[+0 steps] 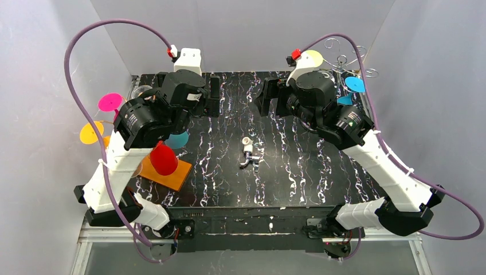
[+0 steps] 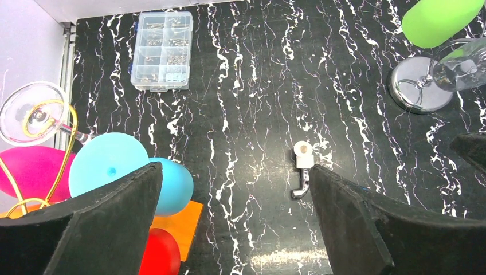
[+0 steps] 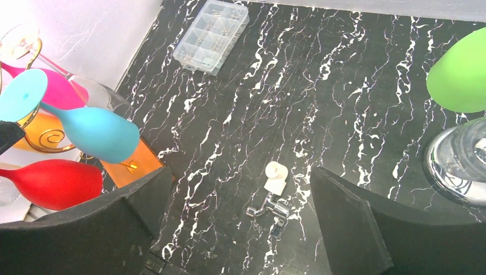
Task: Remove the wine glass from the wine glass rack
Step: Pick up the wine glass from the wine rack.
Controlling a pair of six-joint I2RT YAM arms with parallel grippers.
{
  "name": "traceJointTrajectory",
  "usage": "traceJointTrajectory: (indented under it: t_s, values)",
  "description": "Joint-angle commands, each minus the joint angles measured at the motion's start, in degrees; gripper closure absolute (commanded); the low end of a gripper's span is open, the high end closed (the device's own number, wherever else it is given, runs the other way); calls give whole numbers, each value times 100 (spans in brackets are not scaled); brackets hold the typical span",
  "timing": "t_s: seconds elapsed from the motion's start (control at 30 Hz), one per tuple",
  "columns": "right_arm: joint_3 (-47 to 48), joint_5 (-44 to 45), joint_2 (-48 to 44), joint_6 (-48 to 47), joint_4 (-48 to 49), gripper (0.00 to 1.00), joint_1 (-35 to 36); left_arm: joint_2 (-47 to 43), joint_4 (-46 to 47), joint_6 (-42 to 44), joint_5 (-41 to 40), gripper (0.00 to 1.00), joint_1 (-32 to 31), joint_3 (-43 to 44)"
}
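Observation:
A gold wire rack (image 2: 64, 153) on an orange base (image 1: 172, 175) stands at the left. It holds several wine glasses: red (image 1: 164, 158), teal (image 2: 117, 166), pink (image 2: 26, 171) and a clear one (image 2: 28, 112). The right wrist view shows the teal (image 3: 94, 130), red (image 3: 54, 183) and pink (image 3: 66, 91) glasses. A silver rack (image 1: 344, 57) at the back right holds a green glass (image 2: 438, 20) and a clear glass (image 2: 461, 67). My left gripper (image 1: 213, 94) (image 2: 235, 183) is open and empty, right of the gold rack. My right gripper (image 1: 266, 97) (image 3: 240, 183) is open and empty.
A small chrome fitting with a white plastic end (image 1: 248, 153) (image 2: 302, 169) (image 3: 272, 200) lies mid-table. A clear compartment box (image 2: 162, 50) (image 3: 212, 34) lies on the black marbled table. The silver rack's round base (image 2: 418, 86) (image 3: 455, 163) stands at the right. Grey walls enclose the sides.

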Motion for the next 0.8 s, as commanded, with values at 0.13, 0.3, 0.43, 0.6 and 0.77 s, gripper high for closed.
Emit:
traceJointTrajectory:
  t_s: [0.13, 0.3, 0.43, 0.6, 0.77]
  values:
    - [-41, -12, -86, 5, 235, 0, 32, -276, -178, -114, -330, 1, -3, -7]
    - [-59, -202, 12, 83, 300, 0, 32, -236, -314, -172, -334, 1, -3, 51]
    - [-85, -460, 128, 171, 408, 0, 32, -230, -379, -187, -359, 1, -2, 104]
    - [-17, -927, 411, 347, 587, 0, 32, -291, -522, -271, -491, 1, -4, 106]
    - [13, -1963, 871, 830, 1177, 0, 36, -540, -544, -332, -601, 1, -2, 73]
